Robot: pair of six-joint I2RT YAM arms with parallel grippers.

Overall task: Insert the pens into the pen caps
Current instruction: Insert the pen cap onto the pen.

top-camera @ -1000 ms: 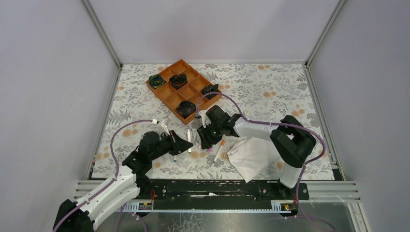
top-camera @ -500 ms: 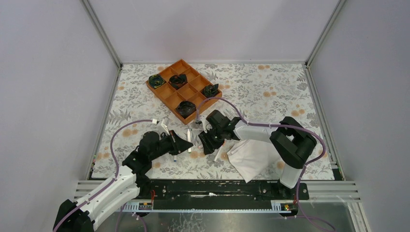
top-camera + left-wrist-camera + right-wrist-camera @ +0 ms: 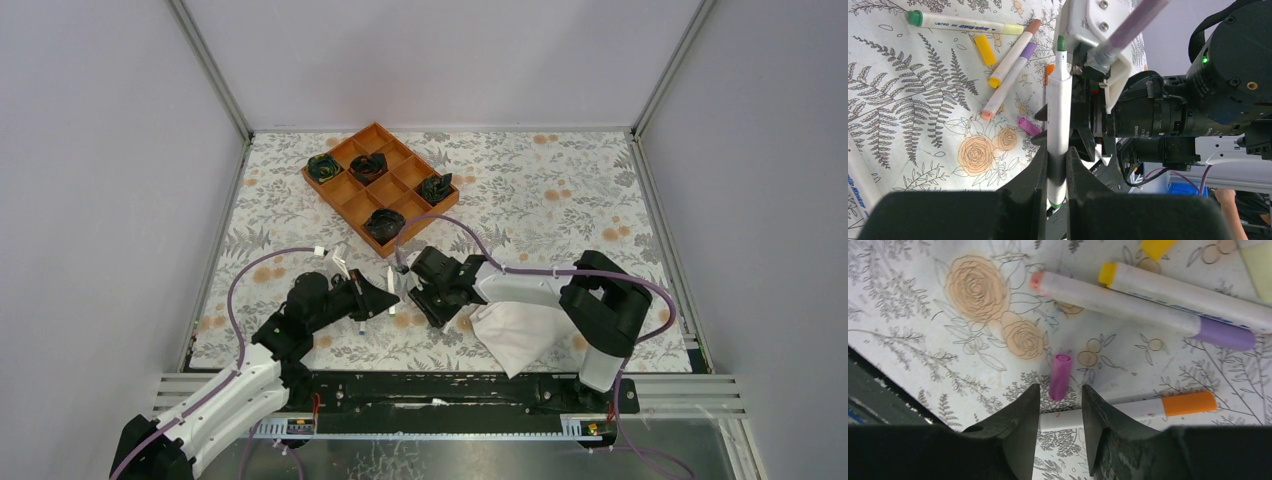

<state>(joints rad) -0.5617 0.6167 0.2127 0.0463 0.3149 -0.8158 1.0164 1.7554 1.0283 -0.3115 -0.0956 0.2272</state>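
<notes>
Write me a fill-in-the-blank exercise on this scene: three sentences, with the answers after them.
1. The left gripper is shut on a white pen with a ____ tip.
2. The right gripper is open, and between its fingers a small pink ____ lies on the table.
3. The white cloth lies nearer the ____ gripper.
Missing words: green; cap; right.
</notes>
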